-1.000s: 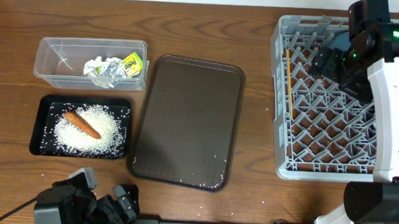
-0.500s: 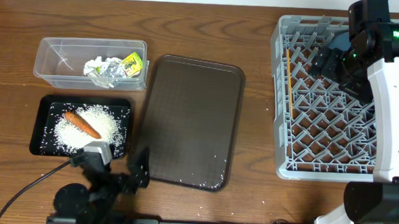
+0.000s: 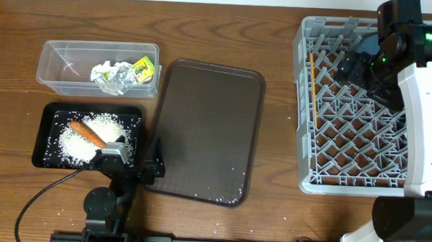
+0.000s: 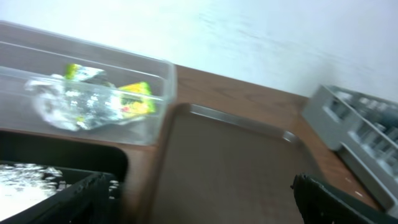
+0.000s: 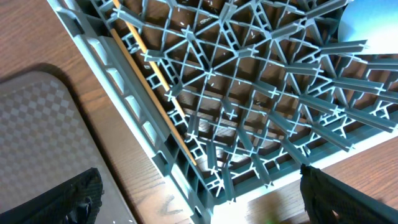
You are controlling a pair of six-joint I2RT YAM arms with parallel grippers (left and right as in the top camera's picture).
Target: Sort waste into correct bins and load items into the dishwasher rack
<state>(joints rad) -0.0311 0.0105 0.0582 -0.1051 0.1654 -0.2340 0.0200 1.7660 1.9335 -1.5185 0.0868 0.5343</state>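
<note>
Five lots, as we count them, besides the blue dish in the rack.

1. Rice (image 3: 75, 145): loose white grains heaped in the black tray (image 3: 43, 157), with a few strays on the brown serving tray (image 3: 205, 128). We judge it too fine to pinch; it is better tipped or swept.
2. Carrot (image 3: 89, 134): lies slantwise on the rice. We expect it to be firm, smooth and tapered, and we would grip it across the thick end.
3. Silvery wrapper: crumpled in the clear tub (image 3: 58, 59). It looks soft and nearly weightless, so any raised fold should serve.
4. Wrapper (image 4: 137, 98): touches the silvery one in the same tub. It is probably slick and springy, and we would pinch a creased edge.
5. Chopsticks (image 5: 155, 84): lie flat on the lattice floor of the rack (image 3: 303, 139), along its left wall. They are thin, stiff and prone to roll, and we would take them mid-length, across both.

Left gripper (image 4: 199, 186): fingers spread wide and holding nothing, low over the gap between the black tray and the serving tray.
Right gripper (image 5: 199, 190): fingers likewise spread and bare, over the rack.
</note>
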